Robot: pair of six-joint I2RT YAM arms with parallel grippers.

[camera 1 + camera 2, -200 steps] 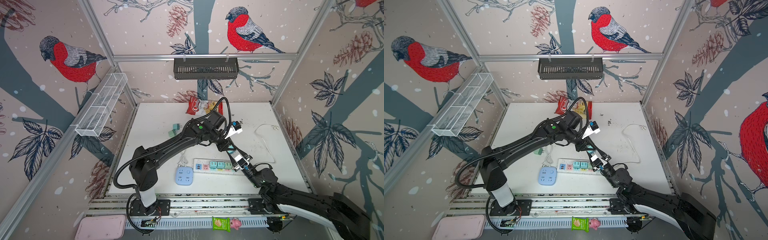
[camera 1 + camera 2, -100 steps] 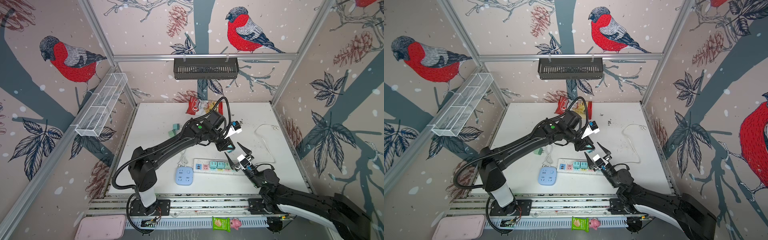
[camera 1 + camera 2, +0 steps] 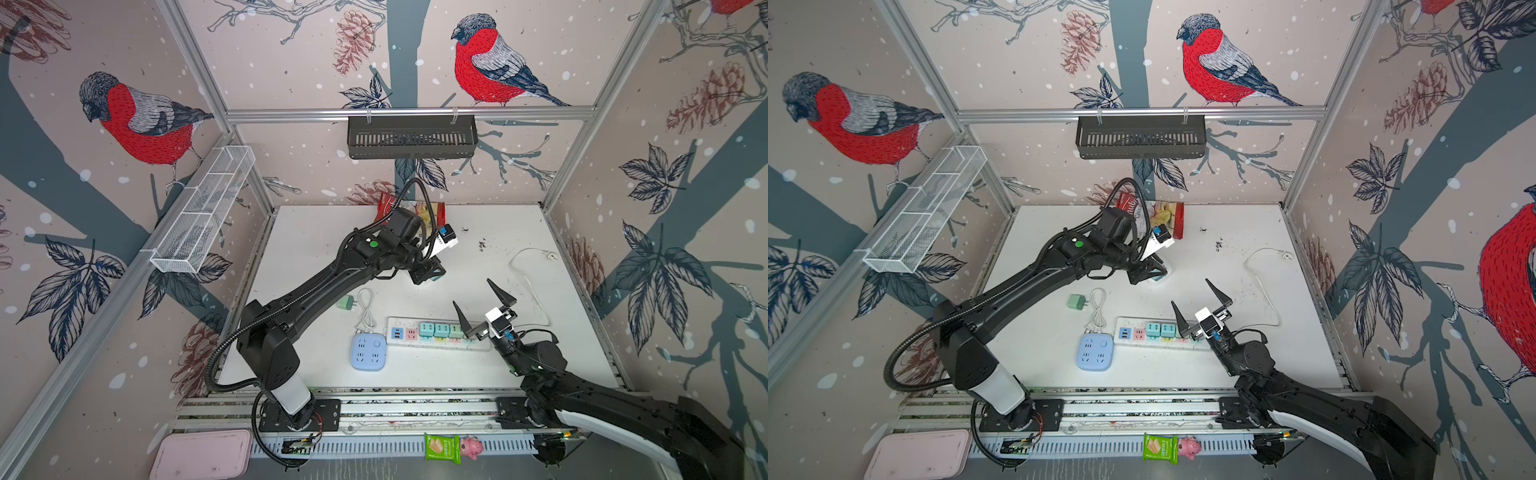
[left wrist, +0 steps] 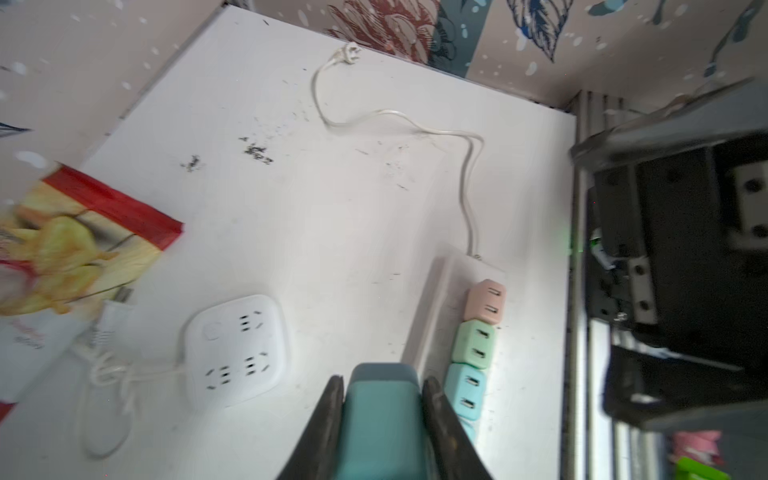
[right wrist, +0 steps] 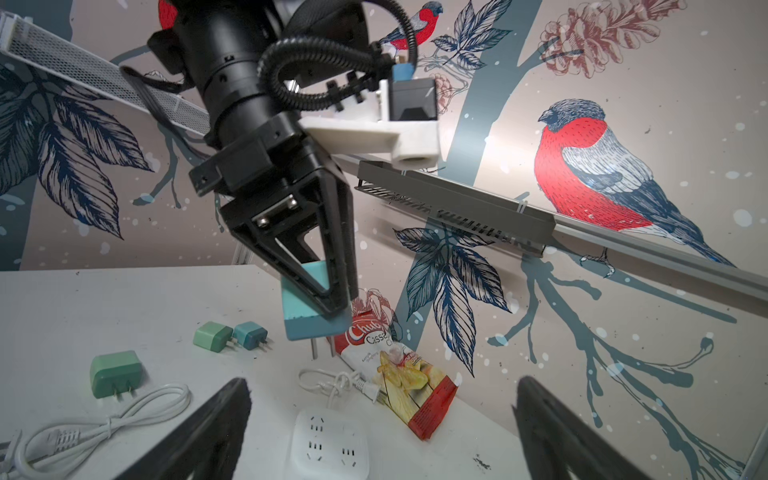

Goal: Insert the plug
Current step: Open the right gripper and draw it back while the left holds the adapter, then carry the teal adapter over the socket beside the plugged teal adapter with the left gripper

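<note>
Plug (image 4: 380, 424): teal, small; judged light, rigid, slick plastic. Clenched by flat sides in my left gripper (image 3: 428, 272), aloft, well behind strip (image 3: 415, 343). My right gripper (image 3: 473, 293) spread wide, empty. Best hold: body sides, prongs free.

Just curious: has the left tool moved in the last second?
Yes. The left tool has drawn away from the power strip, back toward the snack bag.

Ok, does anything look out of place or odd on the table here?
A chip bag lies at the back of the table, an odd item for a plugging job. Some dark specks are scattered on the white surface to its right in both top views. Nothing looks damaged.
</note>
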